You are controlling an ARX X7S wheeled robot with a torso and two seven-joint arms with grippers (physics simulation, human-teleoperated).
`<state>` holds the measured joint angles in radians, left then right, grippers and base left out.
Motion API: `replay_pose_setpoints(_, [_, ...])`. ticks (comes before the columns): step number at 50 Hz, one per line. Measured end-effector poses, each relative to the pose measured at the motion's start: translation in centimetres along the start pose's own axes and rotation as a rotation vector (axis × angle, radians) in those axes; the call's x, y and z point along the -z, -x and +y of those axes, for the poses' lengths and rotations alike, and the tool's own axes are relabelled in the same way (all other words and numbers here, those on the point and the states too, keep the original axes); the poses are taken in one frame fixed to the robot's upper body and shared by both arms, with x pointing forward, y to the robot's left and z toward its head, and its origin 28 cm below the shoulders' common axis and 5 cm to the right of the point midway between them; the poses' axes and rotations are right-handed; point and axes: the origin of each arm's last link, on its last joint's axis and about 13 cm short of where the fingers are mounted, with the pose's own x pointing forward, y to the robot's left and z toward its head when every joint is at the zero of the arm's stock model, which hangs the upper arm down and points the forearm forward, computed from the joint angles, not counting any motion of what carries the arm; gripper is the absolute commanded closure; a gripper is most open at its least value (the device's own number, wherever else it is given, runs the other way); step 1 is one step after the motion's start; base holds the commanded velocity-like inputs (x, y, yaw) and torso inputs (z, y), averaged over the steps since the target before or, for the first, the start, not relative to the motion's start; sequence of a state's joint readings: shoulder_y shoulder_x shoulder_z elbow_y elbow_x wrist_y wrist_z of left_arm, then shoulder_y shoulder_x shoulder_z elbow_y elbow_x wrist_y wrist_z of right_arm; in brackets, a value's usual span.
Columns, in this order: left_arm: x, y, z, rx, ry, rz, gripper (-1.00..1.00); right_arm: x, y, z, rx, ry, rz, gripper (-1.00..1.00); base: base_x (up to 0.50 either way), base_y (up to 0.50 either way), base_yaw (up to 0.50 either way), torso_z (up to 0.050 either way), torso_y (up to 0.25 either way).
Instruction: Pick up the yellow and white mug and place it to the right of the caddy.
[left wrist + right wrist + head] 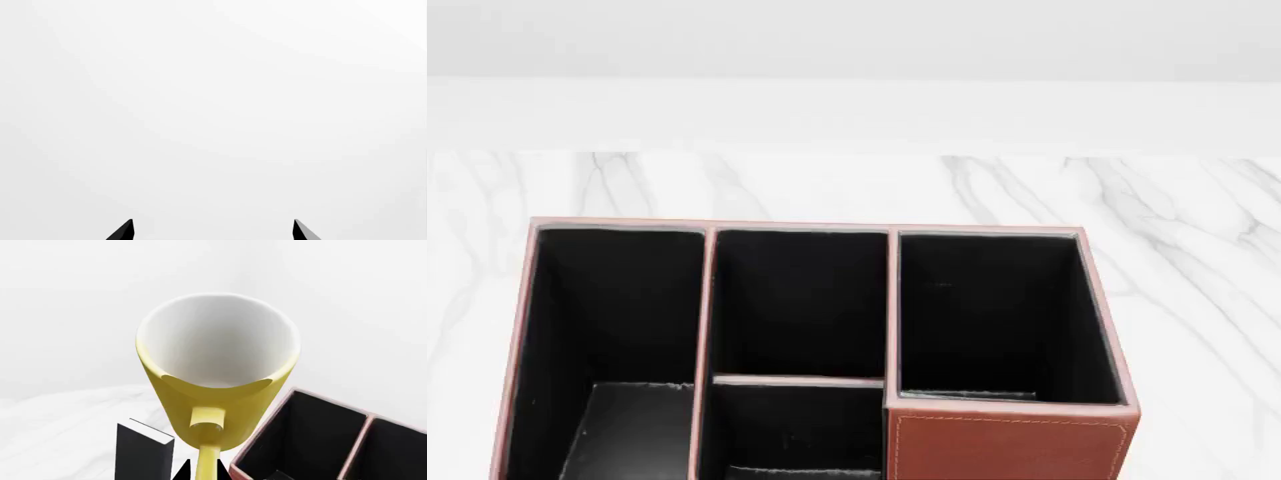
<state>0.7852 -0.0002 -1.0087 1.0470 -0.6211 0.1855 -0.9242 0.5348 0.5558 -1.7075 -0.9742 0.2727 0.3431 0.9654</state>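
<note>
Right claw [200,471]: in your right wrist view only dark finger bits show at the frame's lower edge, on either side of the mug's handle; you appear to be pinching the handle, but the contact itself is cut off by the frame edge.
Yellow and white mug [217,372]: it sits directly in front of your right claw, filling the middle of that view, lifted clear of the desk, with its open mouth turned toward the camera and its handle toward the claw.
Mug's look: yellow outside, plain white inside, a yellow loop handle, a slightly flaring rim; nothing is inside it.
Left claw [212,231]: your two dark fingertips stand well apart, spread, with nothing between them and only blank white beyond.
Caddy [1008,445]: reddish-brown box with light stitching and a black lining; your head view shows four compartments, one long at the left, two in the middle split by a divider, one at the right. All that you can see of them is bare black.
Caddy and mug: in the right wrist view the caddy's corner lies just beside and below the mug.
Black book [143,452]: a small dark upright slab with a pale edge, below the mug on its other side.
Desk [1188,230]: white marble with grey veins, carrying the caddy.
</note>
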Motion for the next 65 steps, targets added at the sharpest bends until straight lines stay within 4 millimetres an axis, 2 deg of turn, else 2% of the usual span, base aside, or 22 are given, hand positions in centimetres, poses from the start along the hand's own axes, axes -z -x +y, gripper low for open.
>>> replay_pose_setpoints(15, [0.0, 0.0, 0.0, 0.001, 0.000, 0.002, -1.00, -2.3, -0.7, -2.8, 0.234, 0.010, -0.110, 1.00, 0.00, 0.00, 0.00, 0.000, 0.001])
replay_pose_setpoints(38, [0.1, 0.1, -0.1, 0.005, 0.001, 0.003, -1.00, -4.5, -1.3, -7.3, 0.604, 0.044, -0.173, 1.00, 0.00, 0.00, 0.00, 0.000, 0.000])
replay_pose_setpoints(52, [0.1, 0.2, -0.1, 0.010, 0.000, 0.004, -1.00, -5.5, -1.0, -9.3, 0.740, 0.053, -0.206, 1.00, 0.00, 0.00, 0.00, 0.000, 0.001])
replay_pose_setpoints(65, [0.2, 0.3, -0.2, 0.013, -0.001, 0.007, -1.00, -5.6, -0.8, -10.8, 0.827, 0.052, -0.202, 1.00, 0.00, 0.00, 0.00, 0.000, 0.000])
